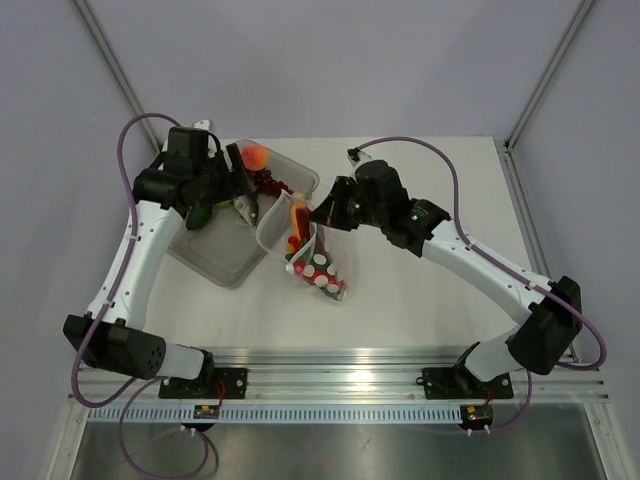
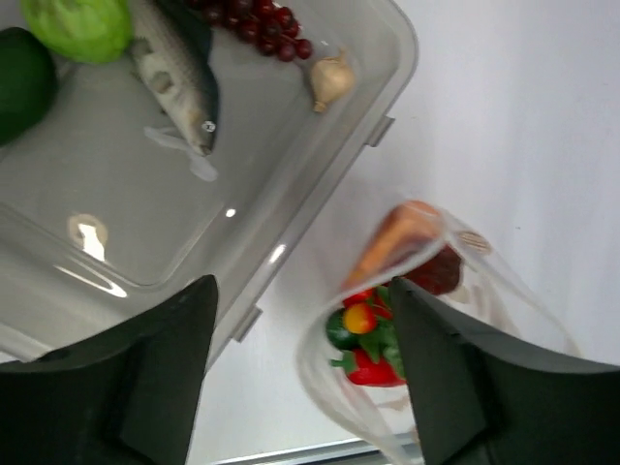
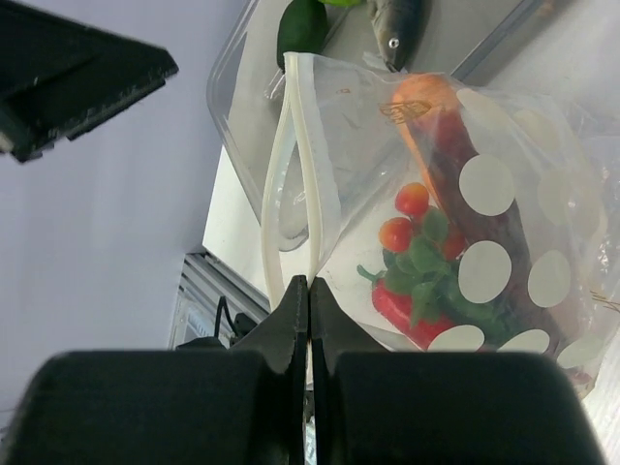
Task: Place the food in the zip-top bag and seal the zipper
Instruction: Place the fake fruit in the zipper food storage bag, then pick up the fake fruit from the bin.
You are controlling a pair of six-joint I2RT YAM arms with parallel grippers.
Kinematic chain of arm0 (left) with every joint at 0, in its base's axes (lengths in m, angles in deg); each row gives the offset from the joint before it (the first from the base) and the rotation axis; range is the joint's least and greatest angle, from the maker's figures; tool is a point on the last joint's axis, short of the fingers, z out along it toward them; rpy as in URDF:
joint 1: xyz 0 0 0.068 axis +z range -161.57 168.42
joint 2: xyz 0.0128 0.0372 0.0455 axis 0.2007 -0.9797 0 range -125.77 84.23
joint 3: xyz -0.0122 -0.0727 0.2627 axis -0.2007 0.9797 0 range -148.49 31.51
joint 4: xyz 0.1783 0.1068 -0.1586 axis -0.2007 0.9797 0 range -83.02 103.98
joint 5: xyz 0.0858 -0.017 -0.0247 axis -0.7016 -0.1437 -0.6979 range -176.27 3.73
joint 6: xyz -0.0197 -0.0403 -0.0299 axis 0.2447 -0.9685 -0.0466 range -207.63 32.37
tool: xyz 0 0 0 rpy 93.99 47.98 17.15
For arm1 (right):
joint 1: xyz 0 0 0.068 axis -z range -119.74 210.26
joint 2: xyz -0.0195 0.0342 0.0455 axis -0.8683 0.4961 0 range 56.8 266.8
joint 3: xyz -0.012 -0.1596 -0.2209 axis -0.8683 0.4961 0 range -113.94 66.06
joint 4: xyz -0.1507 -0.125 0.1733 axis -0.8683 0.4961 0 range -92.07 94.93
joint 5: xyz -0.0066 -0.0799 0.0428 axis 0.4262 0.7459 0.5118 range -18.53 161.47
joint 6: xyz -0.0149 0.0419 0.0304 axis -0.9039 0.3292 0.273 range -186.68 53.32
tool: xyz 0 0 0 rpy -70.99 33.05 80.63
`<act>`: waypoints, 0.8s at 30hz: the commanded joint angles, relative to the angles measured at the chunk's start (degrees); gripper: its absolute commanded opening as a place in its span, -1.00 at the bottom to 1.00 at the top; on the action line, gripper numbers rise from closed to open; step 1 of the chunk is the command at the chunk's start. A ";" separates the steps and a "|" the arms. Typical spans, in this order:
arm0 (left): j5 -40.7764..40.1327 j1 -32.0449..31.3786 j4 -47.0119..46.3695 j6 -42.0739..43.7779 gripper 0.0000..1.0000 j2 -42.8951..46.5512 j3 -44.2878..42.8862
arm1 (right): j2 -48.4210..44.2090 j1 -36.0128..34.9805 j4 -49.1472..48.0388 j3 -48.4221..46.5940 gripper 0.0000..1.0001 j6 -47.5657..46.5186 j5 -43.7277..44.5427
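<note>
The zip-top bag (image 1: 312, 255) hung from the right tool just beside the clear tray (image 1: 215, 262). The right tool (image 3: 308, 291) was pressed together, pinching the bag's mouth edge. Inside lay a red chili (image 3: 407, 310), an orange wedge (image 3: 426, 97) and small round fruits (image 3: 402, 218). The tray held a lime (image 2: 82, 24), grapes (image 2: 262, 19), a fish (image 2: 179, 82) and garlic (image 2: 331, 79). The left tool (image 2: 300, 325) hovered spread above the tray's edge and the bag's mouth.

One zip-top bag (image 1: 325, 270), one tray (image 1: 220, 260), one toy fish (image 2: 179, 82), one grape bunch (image 2: 262, 24), one garlic bulb (image 2: 329, 79), one peach (image 1: 254, 156).
</note>
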 commanded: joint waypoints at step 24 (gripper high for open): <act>-20.83 11.00 -8.04 23.62 0.72 -31.04 -8.37 | -5.89 -0.68 -1.01 3.88 -1.00 -1.38 2.92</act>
